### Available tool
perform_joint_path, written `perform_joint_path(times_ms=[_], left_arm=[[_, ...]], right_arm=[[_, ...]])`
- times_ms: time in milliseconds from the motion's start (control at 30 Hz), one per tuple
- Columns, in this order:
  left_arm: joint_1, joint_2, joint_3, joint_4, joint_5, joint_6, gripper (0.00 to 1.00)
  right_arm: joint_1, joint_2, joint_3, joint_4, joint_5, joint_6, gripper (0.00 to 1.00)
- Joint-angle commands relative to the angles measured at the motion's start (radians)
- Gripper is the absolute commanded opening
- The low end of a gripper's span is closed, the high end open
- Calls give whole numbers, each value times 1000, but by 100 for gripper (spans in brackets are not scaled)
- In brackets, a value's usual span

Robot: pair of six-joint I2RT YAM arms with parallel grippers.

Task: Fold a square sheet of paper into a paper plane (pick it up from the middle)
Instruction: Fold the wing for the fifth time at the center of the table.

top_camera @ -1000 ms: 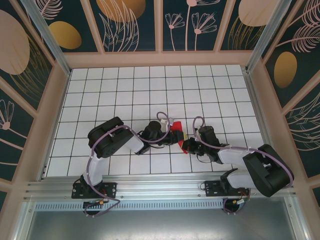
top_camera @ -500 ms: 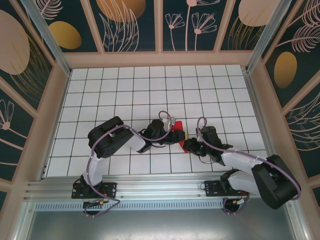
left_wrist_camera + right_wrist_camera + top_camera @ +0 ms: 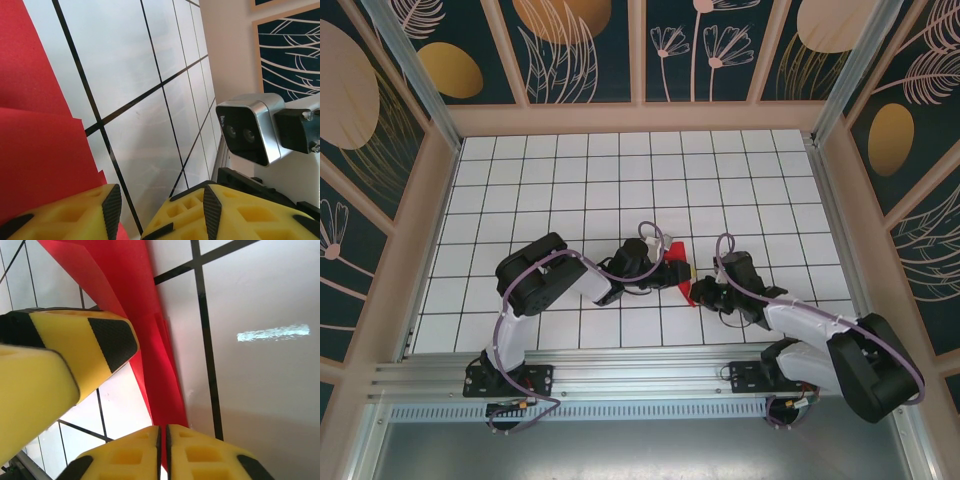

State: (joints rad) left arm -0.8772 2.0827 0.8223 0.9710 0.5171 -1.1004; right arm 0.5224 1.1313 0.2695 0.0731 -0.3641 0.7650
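The creased square sheet of paper (image 3: 687, 290) is being seen low at the near centre of the table (image 3: 570, 180), between both arms. Its narrow end is being pinched in the clenched right gripper (image 3: 163, 431); the left gripper (image 3: 160, 202) is being held with jaws apart, nothing between. Thin, light, limp and easily torn: a hold on the layered crease is being judged safest.
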Motion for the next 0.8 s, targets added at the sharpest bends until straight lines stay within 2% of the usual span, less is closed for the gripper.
perform_joint_path(times_ms=[0, 267, 400, 567, 767], left_arm=[[9, 45, 0, -101, -20, 31, 49], [9, 50, 5, -109, -16, 32, 49], [9, 51, 6, -109, -14, 32, 49], [9, 51, 6, -110, -10, 33, 49], [9, 52, 9, -110, -7, 33, 48]], right_arm=[[-7, 17, 12, -54, 27, -14, 10], [-7, -41, 30, -95, 54, -26, 12], [-5, -101, 47, -122, 51, -42, 20], [0, -86, 35, -45, -41, -41, 37], [1, -27, 50, -67, 12, -58, 37]])
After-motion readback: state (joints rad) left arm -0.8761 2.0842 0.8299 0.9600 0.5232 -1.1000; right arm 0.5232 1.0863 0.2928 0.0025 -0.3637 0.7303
